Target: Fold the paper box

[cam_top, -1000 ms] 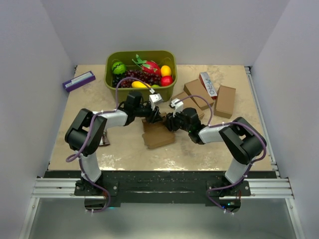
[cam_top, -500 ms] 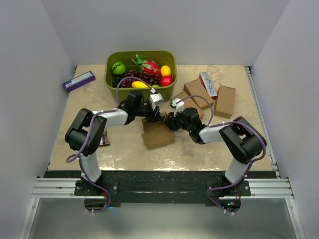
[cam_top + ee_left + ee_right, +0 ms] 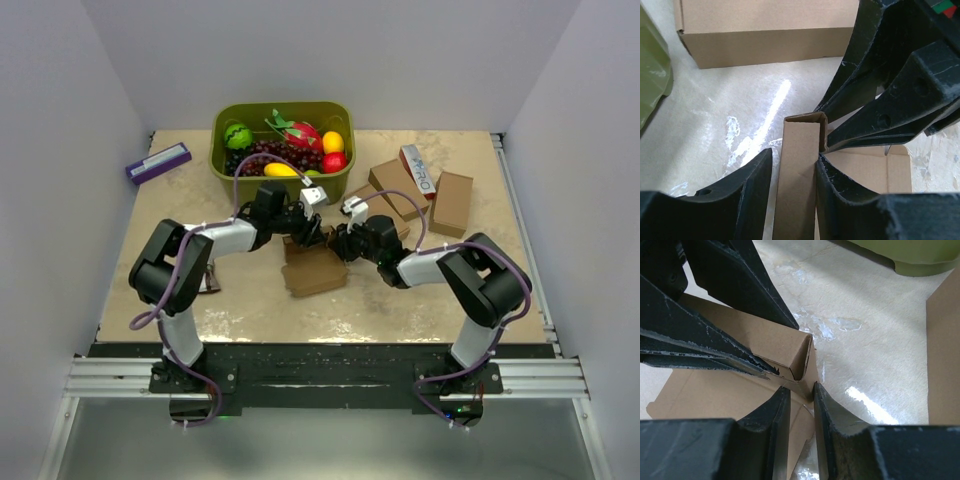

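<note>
at centre, paper box (image 3: 316, 272) partly folded, open end rearward

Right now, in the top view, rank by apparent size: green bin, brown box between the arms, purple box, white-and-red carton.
1. green bin, clearly largest.
2. brown box, though partly covered.
3. purple box and white-and-red carton look alike; I won't rank those two.

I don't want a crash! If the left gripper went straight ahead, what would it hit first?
Probably the right gripper, which crosses just ahead of it, though depth is unclear.
</note>
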Robot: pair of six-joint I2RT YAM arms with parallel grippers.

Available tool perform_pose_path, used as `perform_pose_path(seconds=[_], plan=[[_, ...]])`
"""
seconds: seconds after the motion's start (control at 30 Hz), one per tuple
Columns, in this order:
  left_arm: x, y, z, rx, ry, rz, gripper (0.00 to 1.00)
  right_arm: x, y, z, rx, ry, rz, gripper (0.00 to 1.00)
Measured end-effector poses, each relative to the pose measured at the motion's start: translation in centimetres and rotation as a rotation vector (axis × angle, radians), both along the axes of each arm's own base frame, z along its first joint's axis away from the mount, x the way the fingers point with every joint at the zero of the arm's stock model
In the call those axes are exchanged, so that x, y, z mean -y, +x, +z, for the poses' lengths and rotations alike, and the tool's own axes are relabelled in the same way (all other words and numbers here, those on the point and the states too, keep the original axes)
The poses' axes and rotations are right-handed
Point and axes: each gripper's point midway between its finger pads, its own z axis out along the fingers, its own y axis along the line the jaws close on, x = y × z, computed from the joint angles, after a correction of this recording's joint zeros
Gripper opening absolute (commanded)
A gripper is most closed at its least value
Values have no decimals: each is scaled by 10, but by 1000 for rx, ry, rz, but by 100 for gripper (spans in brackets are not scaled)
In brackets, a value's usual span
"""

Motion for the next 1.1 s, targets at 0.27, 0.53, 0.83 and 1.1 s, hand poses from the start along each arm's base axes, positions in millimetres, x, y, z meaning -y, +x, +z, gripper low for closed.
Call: perform_pose_path(seconds=[0.27,0.53,0.83,1.1], plan=[[1,-14,8,-14,18,36,52,0,10,-3,2,-7,-42,0],[3,-16,9,-12,19,35,51,1,11,-5,-1,-23,-50,0],[4,-15,11,-10,3,43,51,3,16,-6,-33,-19,-126,0],[6,-11,15,4,-19,53,43,10,22,-7,-86,-35,-276,0]])
